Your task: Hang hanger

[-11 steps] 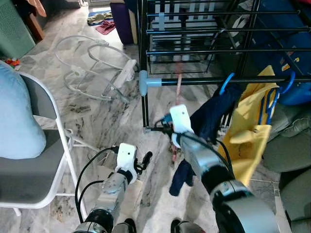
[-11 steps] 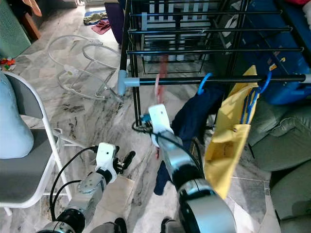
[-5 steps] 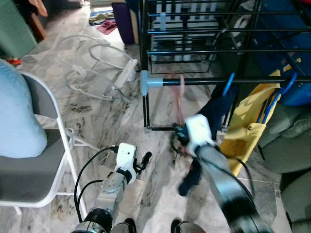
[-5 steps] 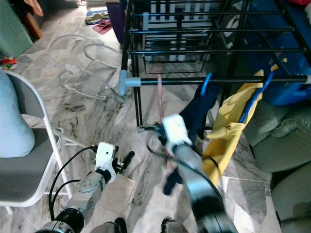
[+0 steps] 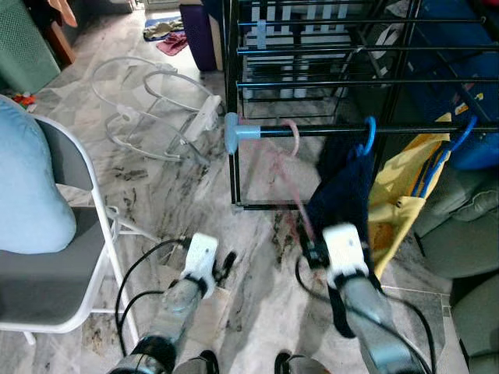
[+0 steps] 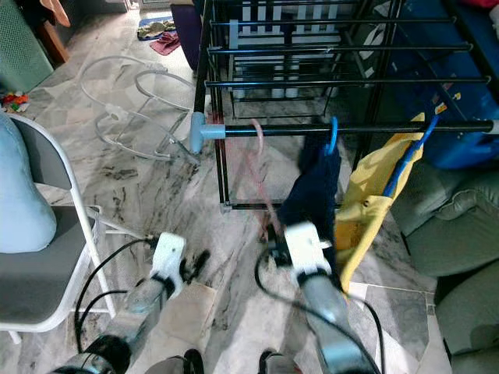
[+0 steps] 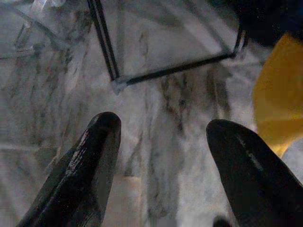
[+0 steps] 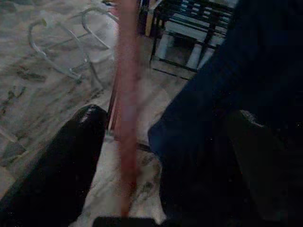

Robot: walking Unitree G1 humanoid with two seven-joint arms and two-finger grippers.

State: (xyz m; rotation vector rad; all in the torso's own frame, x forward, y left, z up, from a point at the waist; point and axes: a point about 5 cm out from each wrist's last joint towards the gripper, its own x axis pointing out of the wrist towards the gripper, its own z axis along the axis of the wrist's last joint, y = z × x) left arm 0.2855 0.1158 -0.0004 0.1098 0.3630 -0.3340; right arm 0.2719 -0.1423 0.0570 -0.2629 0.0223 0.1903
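A pink hanger (image 5: 291, 164) hangs by its hook on the black rail (image 5: 312, 131) of the drying rack, blurred as it swings. Beside it a dark blue garment (image 5: 343, 195) hangs on a blue hanger, and a yellow garment (image 5: 394, 210) hangs further right. My right gripper (image 5: 310, 253) is low, below the rail, in front of the dark garment. In the right wrist view its fingers (image 8: 71, 156) stand apart, with the pink hanger (image 8: 127, 94) passing between them untouched. My left gripper (image 7: 161, 142) is open above the marble floor, holding nothing.
A white folding chair (image 5: 86, 195) with a light blue cushion stands at the left. A white wire frame (image 5: 148, 101) lies on the floor behind. The black rack's legs (image 5: 232, 171) are straight ahead. Grey upholstery (image 5: 468, 234) is at the right.
My right arm has drawn back from near the rail toward me. The pink hanger now hangs from the rail by itself. The dark garment has swung.
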